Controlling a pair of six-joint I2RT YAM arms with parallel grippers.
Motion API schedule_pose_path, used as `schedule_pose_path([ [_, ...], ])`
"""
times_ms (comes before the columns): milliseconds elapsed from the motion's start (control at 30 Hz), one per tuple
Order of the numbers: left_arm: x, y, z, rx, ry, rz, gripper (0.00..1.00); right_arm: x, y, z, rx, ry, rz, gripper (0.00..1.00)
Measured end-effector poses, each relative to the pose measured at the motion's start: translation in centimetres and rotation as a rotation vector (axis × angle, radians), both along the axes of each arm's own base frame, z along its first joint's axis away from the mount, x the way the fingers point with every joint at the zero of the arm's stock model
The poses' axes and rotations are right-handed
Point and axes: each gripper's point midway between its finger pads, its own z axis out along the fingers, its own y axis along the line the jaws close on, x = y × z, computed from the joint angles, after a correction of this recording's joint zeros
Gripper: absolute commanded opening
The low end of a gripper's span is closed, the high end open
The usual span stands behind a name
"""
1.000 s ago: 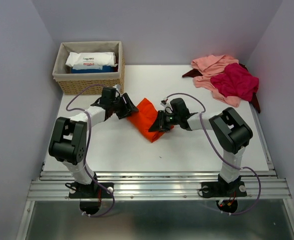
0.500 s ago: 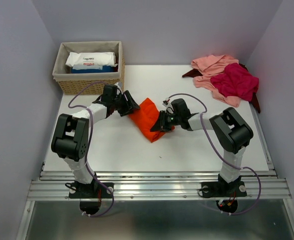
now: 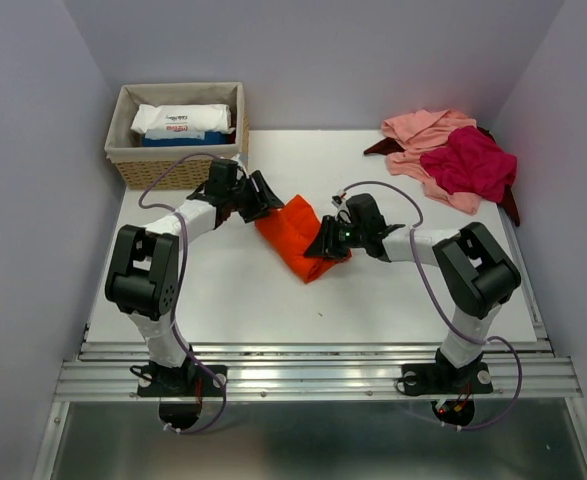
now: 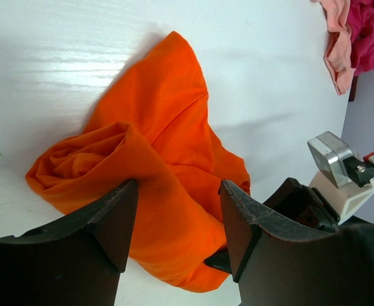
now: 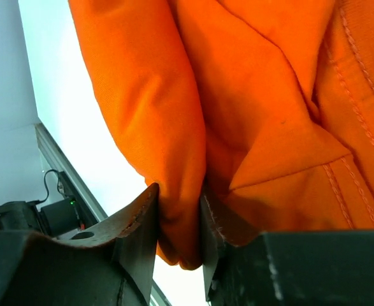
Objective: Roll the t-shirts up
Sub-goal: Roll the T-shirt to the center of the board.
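Observation:
A bright orange-red t-shirt (image 3: 291, 238) lies bunched in the middle of the table, partly rolled into a loose wad (image 4: 91, 159). My left gripper (image 3: 262, 197) sits at its far-left end, open, its fingers (image 4: 110, 217) standing wide above the cloth (image 4: 167, 121). My right gripper (image 3: 325, 241) is at the shirt's right side, shut on a thick fold of orange cloth (image 5: 174, 127) that fills the gap between its jaws (image 5: 179, 191). Salmon-pink (image 3: 423, 130), magenta (image 3: 468, 160) and dark maroon (image 3: 511, 206) t-shirts lie heaped at the back right.
A wicker basket (image 3: 178, 168) stands at the back left, just behind the left arm, holding a white packet (image 3: 181, 120). The table's near edge ends in a metal rail (image 3: 313, 375). Walls close in on both sides.
My left gripper has moved towards the back. My right gripper has shifted slightly right and its jaws have eased a little wider on the fold.

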Motion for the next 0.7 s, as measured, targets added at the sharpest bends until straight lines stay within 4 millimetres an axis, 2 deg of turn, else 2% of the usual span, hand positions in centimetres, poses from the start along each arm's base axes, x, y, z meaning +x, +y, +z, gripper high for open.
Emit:
schedule_pose_path([
  [267, 0.6, -2.0, 0.3, -0.007, -0.009, -0.033, 0.64, -0.1, -1.0, -0.1, -0.049, -0.003, -0.039, 0.5],
  [333, 0.9, -2.5, 0.0, -0.008, -0.005, -0.041, 0.64, -0.2, -1.4, 0.1, -0.066, -0.012, -0.048, 0.58],
  [533, 2.0, -4.4, -0.9, -0.007, 0.002, -0.071, 0.63, 0.1, -2.7, 2.2, -0.11, -0.09, -0.083, 0.59],
  [700, 2.2, -6.4, -2.5, -0.001, 0.023, -0.107, 0.63, 0.3, -4.0, 3.2, -0.169, -0.136, -0.114, 0.56],
])
